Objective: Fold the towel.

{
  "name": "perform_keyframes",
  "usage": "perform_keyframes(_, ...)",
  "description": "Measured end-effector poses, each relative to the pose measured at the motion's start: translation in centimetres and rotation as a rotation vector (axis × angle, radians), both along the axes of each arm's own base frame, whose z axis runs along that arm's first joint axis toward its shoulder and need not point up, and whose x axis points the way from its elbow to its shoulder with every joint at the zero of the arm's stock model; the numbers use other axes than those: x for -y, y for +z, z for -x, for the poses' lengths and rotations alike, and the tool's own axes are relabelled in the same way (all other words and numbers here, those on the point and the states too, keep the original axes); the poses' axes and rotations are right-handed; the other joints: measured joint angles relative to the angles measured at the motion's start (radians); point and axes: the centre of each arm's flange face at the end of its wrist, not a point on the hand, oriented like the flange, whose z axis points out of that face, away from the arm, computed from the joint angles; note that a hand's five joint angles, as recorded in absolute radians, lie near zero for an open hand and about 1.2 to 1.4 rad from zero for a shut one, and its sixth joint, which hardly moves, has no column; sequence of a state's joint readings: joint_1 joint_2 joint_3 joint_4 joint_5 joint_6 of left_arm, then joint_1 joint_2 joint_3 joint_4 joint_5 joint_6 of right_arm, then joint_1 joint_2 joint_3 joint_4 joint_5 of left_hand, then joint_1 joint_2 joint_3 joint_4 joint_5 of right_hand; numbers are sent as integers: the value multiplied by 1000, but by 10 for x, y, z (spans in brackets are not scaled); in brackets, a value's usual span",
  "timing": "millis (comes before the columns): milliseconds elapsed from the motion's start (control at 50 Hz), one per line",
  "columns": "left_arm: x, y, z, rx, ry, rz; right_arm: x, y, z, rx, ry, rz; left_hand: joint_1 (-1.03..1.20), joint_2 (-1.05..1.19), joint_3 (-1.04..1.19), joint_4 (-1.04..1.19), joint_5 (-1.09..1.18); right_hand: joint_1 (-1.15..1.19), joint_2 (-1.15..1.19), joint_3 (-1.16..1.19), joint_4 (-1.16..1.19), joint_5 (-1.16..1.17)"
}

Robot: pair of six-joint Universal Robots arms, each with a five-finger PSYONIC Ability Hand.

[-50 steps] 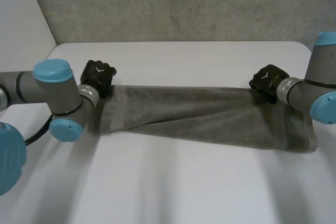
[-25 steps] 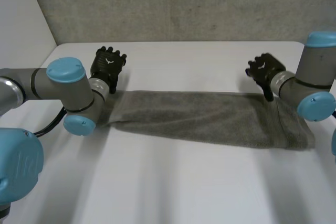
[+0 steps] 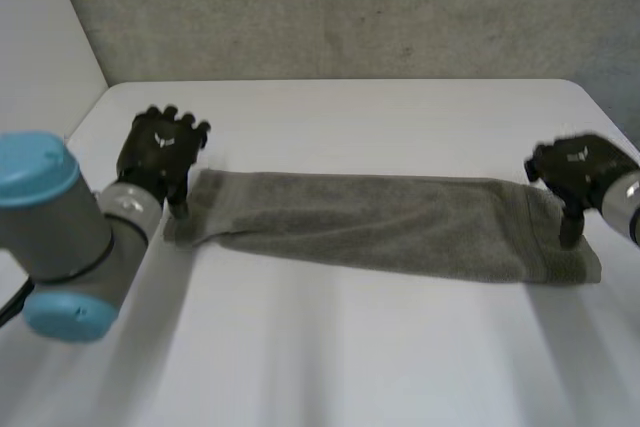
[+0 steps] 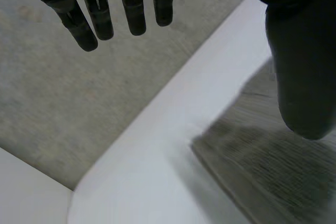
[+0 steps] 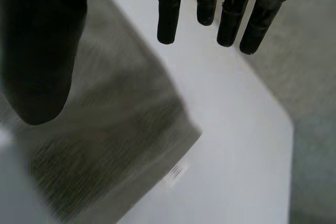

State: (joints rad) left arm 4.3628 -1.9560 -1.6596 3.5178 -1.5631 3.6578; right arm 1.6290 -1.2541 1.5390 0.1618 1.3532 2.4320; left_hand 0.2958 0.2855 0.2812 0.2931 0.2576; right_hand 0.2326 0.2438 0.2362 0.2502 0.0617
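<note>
The towel [image 3: 380,222] is grey terry cloth, matt and fuzzy, with a flatter woven band near one end. The desk [image 3: 350,347] is white, smooth and matt. The wall [image 3: 350,7] looks like rough, mottled concrete. The left robot hand [image 3: 158,152] and right robot hand [image 3: 580,169] are matt black, plastic-looking.

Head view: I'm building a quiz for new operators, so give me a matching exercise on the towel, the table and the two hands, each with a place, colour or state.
Column one:
1 towel
2 table
3 left hand
4 right hand

Column two:
A white
B open, at the towel's right end
C grey, lying as a long strip
D open, at the towel's left end

Pairs: 1-C; 2-A; 3-D; 4-B
</note>
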Motion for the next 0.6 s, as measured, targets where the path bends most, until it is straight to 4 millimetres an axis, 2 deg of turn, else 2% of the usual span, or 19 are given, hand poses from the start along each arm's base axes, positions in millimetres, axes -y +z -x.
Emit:
perform_keyframes(120, -23, -14, -8, -64, 4, -42, -1, -37, 26, 2, -61, -26, 0, 0, 0, 0, 0, 54, 36, 45, 29, 47)
perform_keyframes(240, -28, -18, -10, -129, 11, -69, 5, -60, 38, 20, -70, -36, 0, 0, 0, 0, 0, 184, 161, 176, 158, 180)
perform_keyframes(320, -28, -18, -10, -145, 14, -76, 10, -74, 41, 28, -68, -63, 0, 0, 0, 0, 0, 474, 460, 454, 438, 460)
perform_keyframes(380, -27, -19, -11, -146, 15, -78, 13, -80, 43, 29, -70, -75, 0, 0, 0, 0, 0, 885, 867, 859, 850, 871)
perform_keyframes(420, -27, -19, -11, -145, 15, -79, 17, -82, 45, 29, -79, -72, 0, 0, 0, 0, 0, 962, 1050, 1062, 1047, 1044)
perform_keyframes(520, -28, -19, -10, -144, 15, -80, 28, -71, 58, 19, -123, -10, 0, 0, 0, 0, 0, 962, 1055, 1092, 1080, 1053)
perform_keyframes(600, -28, -19, -11, -143, 16, -79, 43, -38, 80, -15, -191, 131, 0, 0, 0, 0, 0, 962, 1055, 1092, 1080, 1053)
